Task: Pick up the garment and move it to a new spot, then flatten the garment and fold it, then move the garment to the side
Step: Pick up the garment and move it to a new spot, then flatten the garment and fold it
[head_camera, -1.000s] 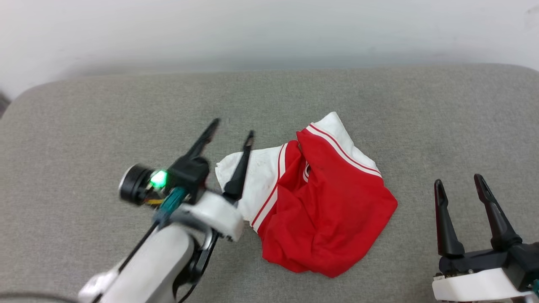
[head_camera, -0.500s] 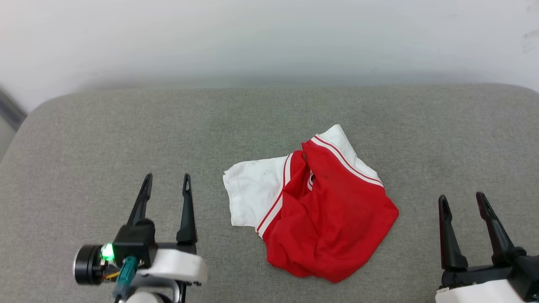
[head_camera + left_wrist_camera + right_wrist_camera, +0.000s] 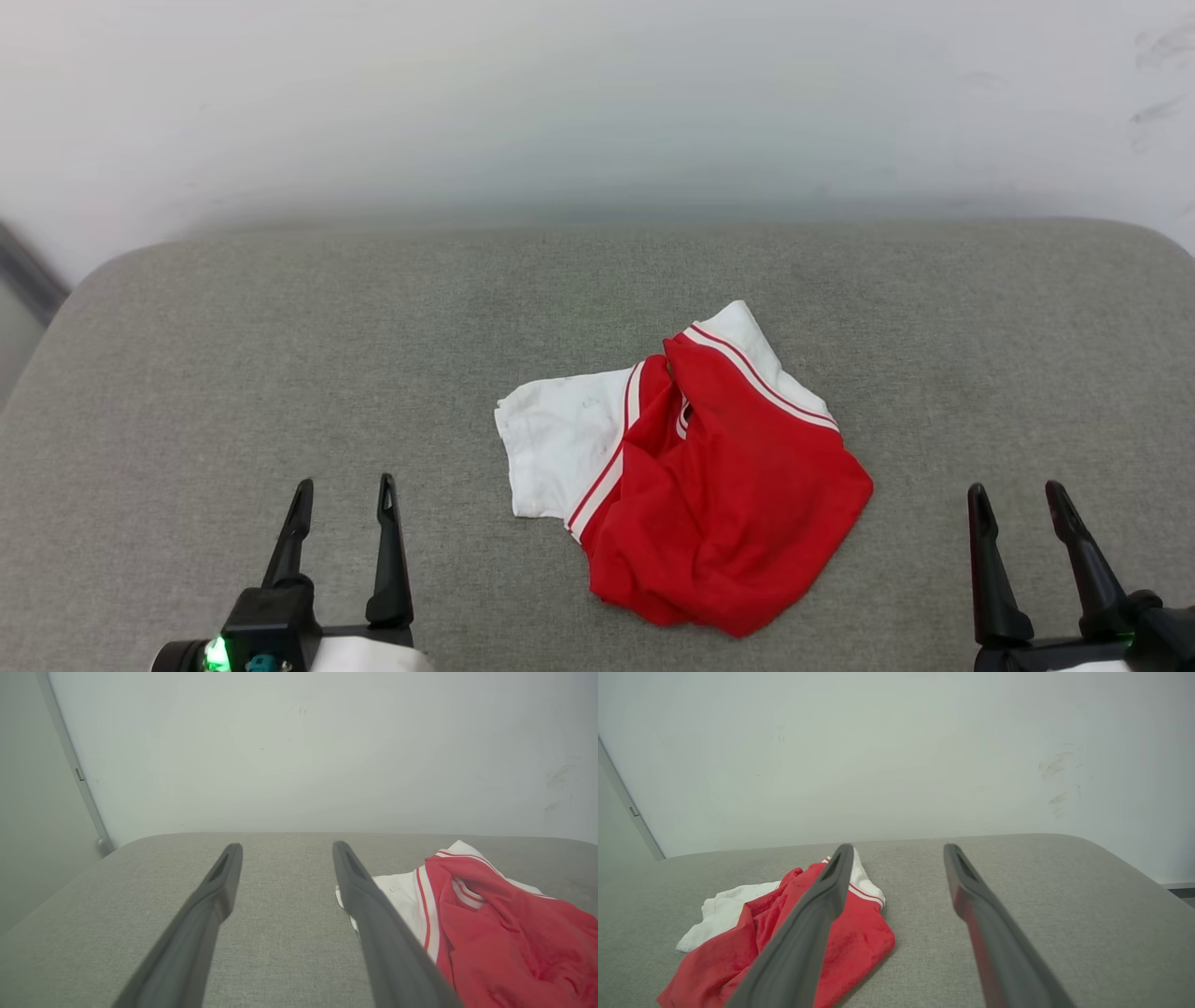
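A: Where is the shirt point(image 3: 719, 504)?

B: It lies crumpled on the grey padded worktop point(image 3: 233, 373), a little right of the middle in the head view. The red body is bunched up on the side nearer the robot. One white sleeve point(image 3: 555, 448) lies fairly flat to the left, edged with red-white trim. A second white part with the same trim pokes out at the far side.

A: And the left tool point(image 3: 344, 483)?

B: It is low at the near left. Its fingers are spread, grip nothing and point away from the robot. It is well apart from the shirt, to the left of the white sleeve. In the left wrist view the sleeve's edge shows just past one finger.

A: The right tool point(image 3: 1015, 489)?

B: It is at the near right, also spread and empty. It is clear of the shirt, which lies to its left.

A: What is behind?

B: A pale wall point(image 3: 560, 112) rises past the worktop's far edge, with faint scuff marks toward the right.
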### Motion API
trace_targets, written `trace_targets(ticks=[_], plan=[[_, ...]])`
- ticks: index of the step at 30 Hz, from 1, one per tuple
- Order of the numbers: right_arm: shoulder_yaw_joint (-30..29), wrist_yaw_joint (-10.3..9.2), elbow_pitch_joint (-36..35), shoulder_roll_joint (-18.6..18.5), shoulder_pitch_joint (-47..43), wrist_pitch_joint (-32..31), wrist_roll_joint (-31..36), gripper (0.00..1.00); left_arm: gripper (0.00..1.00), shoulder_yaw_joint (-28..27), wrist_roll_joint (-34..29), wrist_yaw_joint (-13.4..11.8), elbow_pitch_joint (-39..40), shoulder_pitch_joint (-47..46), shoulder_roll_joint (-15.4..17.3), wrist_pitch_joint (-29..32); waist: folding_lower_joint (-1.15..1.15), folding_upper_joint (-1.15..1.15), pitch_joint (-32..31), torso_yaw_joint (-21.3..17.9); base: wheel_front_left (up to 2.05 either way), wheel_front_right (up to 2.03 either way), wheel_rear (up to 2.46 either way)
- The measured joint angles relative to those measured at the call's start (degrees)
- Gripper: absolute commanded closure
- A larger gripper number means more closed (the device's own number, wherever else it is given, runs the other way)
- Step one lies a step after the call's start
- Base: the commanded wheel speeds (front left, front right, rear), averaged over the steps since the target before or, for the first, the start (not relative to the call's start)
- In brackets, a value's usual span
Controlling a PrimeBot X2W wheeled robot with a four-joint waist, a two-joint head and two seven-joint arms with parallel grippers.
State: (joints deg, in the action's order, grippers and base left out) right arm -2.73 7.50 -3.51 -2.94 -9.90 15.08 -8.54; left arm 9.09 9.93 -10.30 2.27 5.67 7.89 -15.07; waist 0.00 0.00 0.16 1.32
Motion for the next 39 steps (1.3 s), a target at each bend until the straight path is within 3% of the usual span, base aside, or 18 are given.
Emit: trace_targets(ticks=[9, 16, 21, 27, 31, 39], plan=[[0.62, 0.0, 0.25, 0.0, -1.25, 0.0, -1.0, 0.0, 0.0, -4.36, -2.71, 5.12, -0.65, 2.52, -3.2, 0.0, 0.0, 0.0, -1.04, -0.05, 0.0, 0.0, 0.0], [0.76, 0.0, -0.07, 0.0, -1.2, 0.0, -0.75, 0.0, 0.0, -6.0, -3.74, 7.33, -1.78, 2.57, -4.33, 0.0, 0.0, 0.0, -1.13, -0.06, 0.0, 0.0, 0.0], [0.63, 0.0, -0.71, 0.0, -0.92, 0.0, -0.07, 0.0, 0.0, -7.14, -3.92, 10.57, -3.22, -0.79, -4.36, 0.0, 0.0, 0.0, -0.69, -0.18, 0.0, 0.0, 0.0], [0.74, 0.0, -1.76, -0.01, -0.3, 0.0, 0.53, 0.0, 0.0, -9.23, -3.99, 14.36, -6.66, -12.76, -1.57, 0.0, 0.0, 0.0, 0.28, -0.25, 0.0, 0.0, 0.0], [0.99, 0.0, -2.55, 0.0, 0.44, 0.0, 0.88, 0.0, 0.0, -8.5, -4.13, 16.04, -10.59, -21.61, 1.94, 0.0, 0.0, 0.0, 1.48, -0.49, 0.0, 0.0, 0.0], [-0.48, -0.01, -3.52, -0.01, 2.88, 0.0, 1.47, 0.0, 0.0, -0.32, -2.78, 17.63, -16.69, -38.62, 7.72, 8.64, 0.01, 0.0, 5.64, -1.04, 0.0, 0.0, 0.0]])
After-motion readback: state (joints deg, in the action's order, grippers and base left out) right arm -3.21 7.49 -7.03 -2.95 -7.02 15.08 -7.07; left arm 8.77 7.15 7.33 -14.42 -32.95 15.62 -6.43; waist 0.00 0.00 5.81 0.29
